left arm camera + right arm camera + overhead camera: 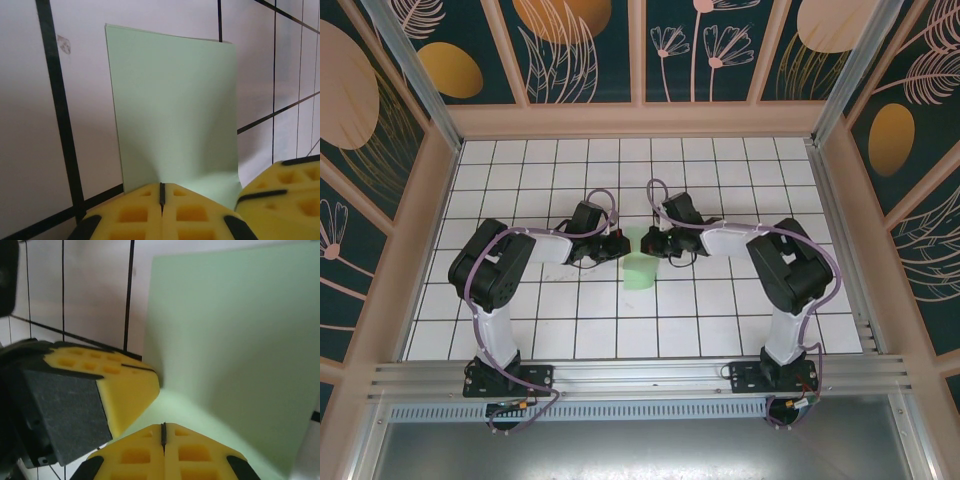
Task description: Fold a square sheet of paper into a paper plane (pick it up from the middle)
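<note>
Left claw (161,194): the yellow fingers (130,212) are seen pressed together, on top of the sheet of paper (175,110). The paper looks smooth at the seam between them.

Right claw (163,434): likewise pressed together over the face of the sheet, just beside the left claw. From above, the two claws are seen nose to nose at the middle of the table (720,320).

Paper: it lies under both claws, and extends in front of and behind them over the white gridded surface. Whether the far edge rests on the table or is clear of it cannot be told. The sheet looks flat and smooth, with a slight curl near the claws. A faint doubled line is noted along its left side in the left wrist view, which may mean two layers. This cannot be confirmed.

Progress, as judged:
- The paper lies on the table under both closed claws.
- No diagonal crease, pointed nose or wing is visible anywhere on the sheet.
- At most a first fold in half has been made, and possibly none.
- The corner folds for the nose, the centre fold and the wing folds are all taken as outstanding.

The task is judged to be at an early stage.
</note>
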Action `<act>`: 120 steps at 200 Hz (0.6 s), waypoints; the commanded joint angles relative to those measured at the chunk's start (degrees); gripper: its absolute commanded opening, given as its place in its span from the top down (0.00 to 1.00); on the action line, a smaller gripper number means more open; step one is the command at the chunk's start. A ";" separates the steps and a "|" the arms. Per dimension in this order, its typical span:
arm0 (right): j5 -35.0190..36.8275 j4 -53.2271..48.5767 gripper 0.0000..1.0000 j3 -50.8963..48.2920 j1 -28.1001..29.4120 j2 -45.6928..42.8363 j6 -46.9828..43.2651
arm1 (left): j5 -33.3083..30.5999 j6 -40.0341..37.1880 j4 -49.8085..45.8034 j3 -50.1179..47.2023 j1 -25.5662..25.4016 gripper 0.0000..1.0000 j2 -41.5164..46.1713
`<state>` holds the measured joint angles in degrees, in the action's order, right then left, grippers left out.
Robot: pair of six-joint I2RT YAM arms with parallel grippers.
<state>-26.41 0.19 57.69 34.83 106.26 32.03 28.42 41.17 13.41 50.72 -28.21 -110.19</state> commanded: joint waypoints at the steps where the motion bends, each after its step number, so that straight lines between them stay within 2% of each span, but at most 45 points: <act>1: -3.73 -3.82 1.00 -0.14 -0.14 2.48 -1.93 | -12.60 -0.91 -13.54 -4.61 0.35 1.00 -6.67; 61: -3.81 -7.83 1.00 -4.71 -2.76 1.15 -5.81 | -13.02 -0.19 -13.06 -5.18 0.35 1.00 -7.32; 102: -7.69 -9.83 1.00 -9.76 -3.17 -2.99 -10.69 | -13.24 -0.30 -13.15 -5.10 0.35 1.00 -7.41; 120: -8.04 -11.30 1.00 -9.54 -6.35 -5.59 -12.85 | -13.13 -0.34 -13.23 -4.97 0.39 1.00 -7.15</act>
<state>-33.10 -2.76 50.17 31.07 103.81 24.23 28.05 41.63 13.91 50.46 -28.32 -110.19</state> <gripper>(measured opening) 0.065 0.061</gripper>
